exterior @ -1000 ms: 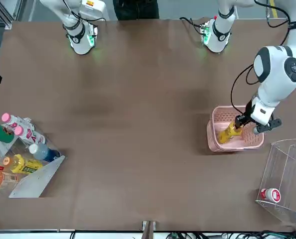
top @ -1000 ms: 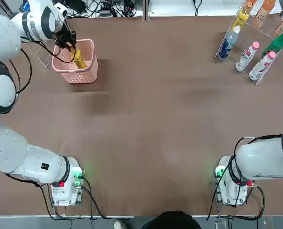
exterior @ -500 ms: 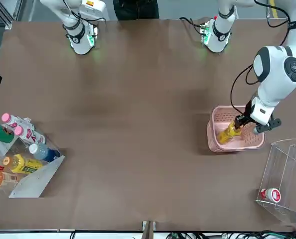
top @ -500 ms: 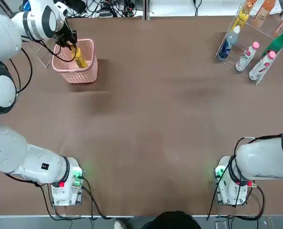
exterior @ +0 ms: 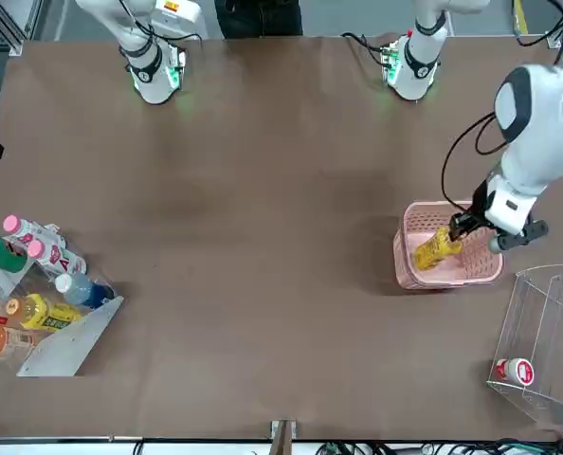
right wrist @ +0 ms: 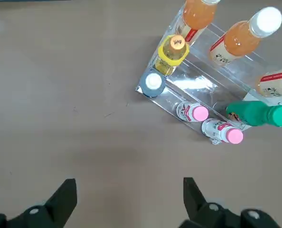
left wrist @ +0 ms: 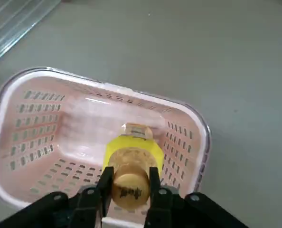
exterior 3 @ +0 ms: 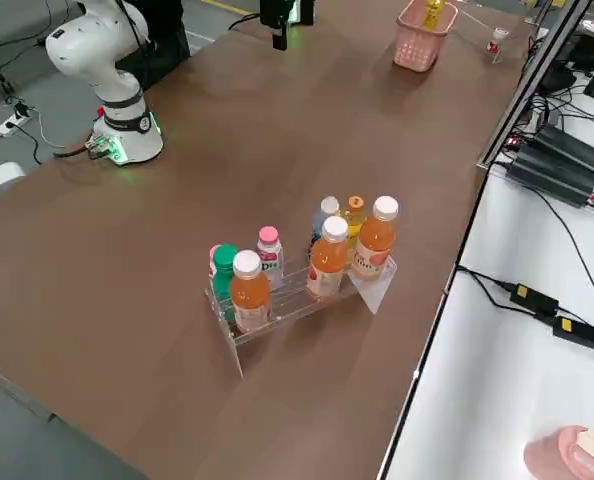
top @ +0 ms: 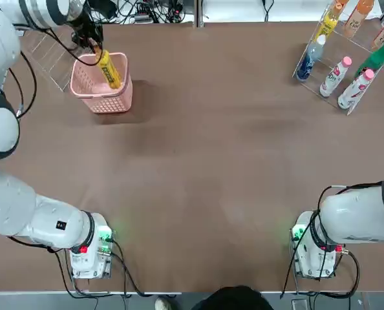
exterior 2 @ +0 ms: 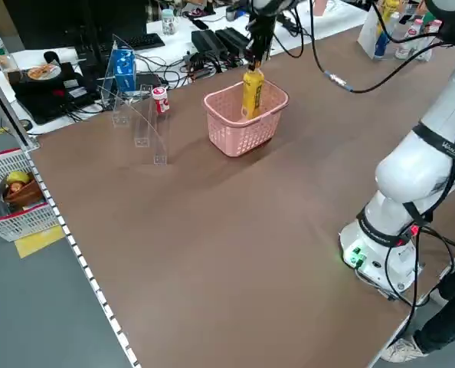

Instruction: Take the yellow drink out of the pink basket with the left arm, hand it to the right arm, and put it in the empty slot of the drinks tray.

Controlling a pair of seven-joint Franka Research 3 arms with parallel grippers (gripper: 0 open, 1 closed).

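1. Worktop [top: 211, 161]: broad brown surface, bare across its middle; cables, a keyboard and clutter lie along the far edge and on a white side bench.
2. Pink basket [top: 105, 87]: stands at the far corner on the robot's left, beside a clear acrylic stand [exterior 2: 139, 115].
3. Yellow drink [top: 108, 68]: hangs tilted, its lower part inside the basket and its upper part above the rim.
4. Left gripper [left wrist: 129, 190]: fingers clamped on the bottle's cap and neck, directly over the basket.
5. Right gripper [right wrist: 129, 199]: fingers spread wide, empty, parked above bare worktop on the robot's right, near the drinks tray [top: 347, 58].
6. Drinks tray: clear tiered rack at the far right corner, holding orange, white-and-pink, green, blue-capped and yellow bottles.
7. Risk: the grip sits only on the cap; judged liable to swing or slip during travel.
8. Risk: the tilted base may catch the basket rim and drag or tip the light basket.
9. Risk: a swinging bottle would make the handover harder to align.
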